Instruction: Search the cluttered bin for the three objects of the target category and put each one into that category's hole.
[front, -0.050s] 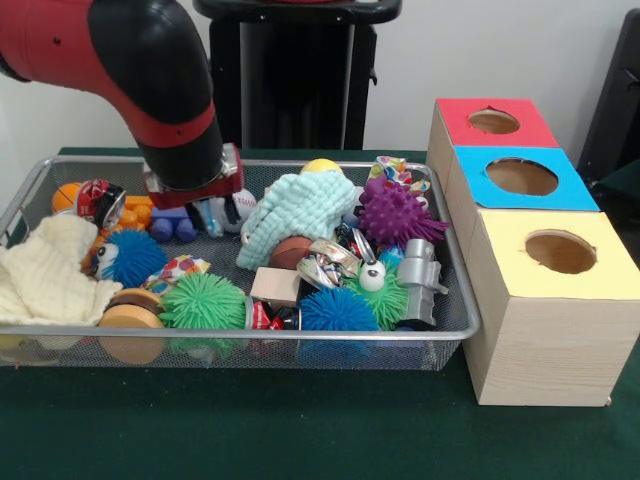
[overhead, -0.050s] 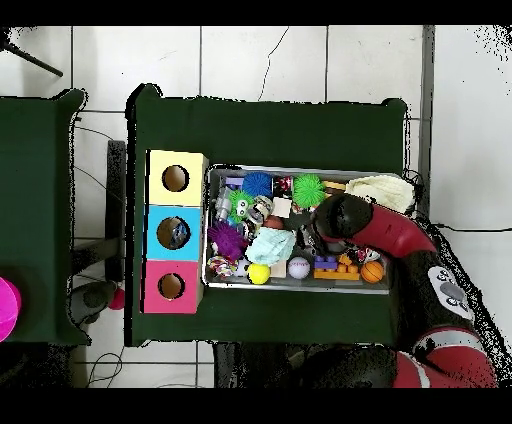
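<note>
A wire mesh bin (front, -0.050s: 470, 325) holds a jumble of toys. Among them are a purple spiky ball (front, -0.050s: 400, 215), a green spiky ball (front, -0.050s: 203, 302), two blue spiky balls (front, -0.050s: 338, 310) (front, -0.050s: 135, 257) and a green spiky ball with an eye (front, -0.050s: 380, 295). A teal knitted cloth (front, -0.050s: 295, 210) lies in the middle. My gripper (front, -0.050s: 195, 205) is lowered into the bin's far left part, just beside a purple block (front, -0.050s: 172, 226). Its tips show below the wrist. In the overhead view the arm (overhead, -0.050s: 345, 215) covers that spot.
Three wooden boxes stand beside the bin, with holes in a red top (front, -0.050s: 493, 121), a blue top (front, -0.050s: 521, 176) and a yellow top (front, -0.050s: 560, 251). A cream cloth (front, -0.050s: 45, 270), crushed cans (front, -0.050s: 100, 200), a wooden block (front, -0.050s: 277, 285) and a grey plastic piece (front, -0.050s: 420, 275) crowd the bin.
</note>
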